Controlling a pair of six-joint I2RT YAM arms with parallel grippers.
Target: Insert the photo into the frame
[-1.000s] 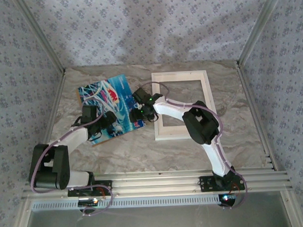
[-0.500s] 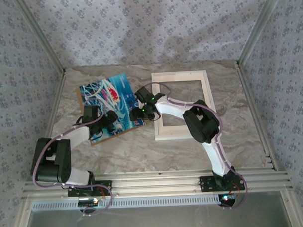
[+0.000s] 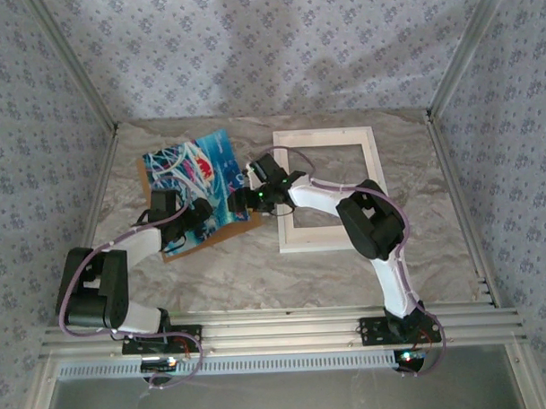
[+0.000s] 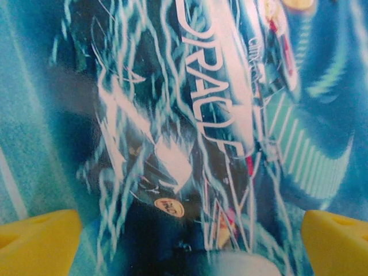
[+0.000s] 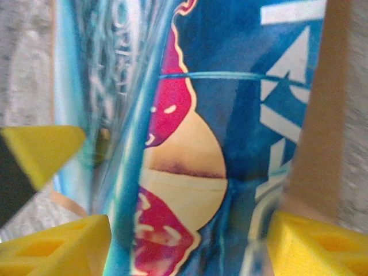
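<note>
The photo (image 3: 193,164), blue-teal with red and white marks, lies tilted on a brown backing board (image 3: 248,220) at the left of the table. The white frame (image 3: 329,137) lies flat to its right. My left gripper (image 3: 204,216) hovers over the photo's near edge, and its yellow fingertips (image 4: 37,241) stand wide open above the print (image 4: 190,115). My right gripper (image 3: 240,202) reaches left to the photo's right edge. Its jaws (image 5: 184,247) stand apart over the photo (image 5: 190,172), which bows upward between them. The brown board (image 5: 319,115) shows at its right.
Marbled tabletop (image 3: 257,268) lies bare in front of the board and frame. Metal posts (image 3: 448,73) and patterned walls close in the sides and back. An aluminium rail (image 3: 286,325) runs along the near edge by the arm bases.
My right gripper has turned and risen slightly at the photo's right edge. The photo's near right part has shifted and bowed, baring more brown board. The left arm barely moved.
</note>
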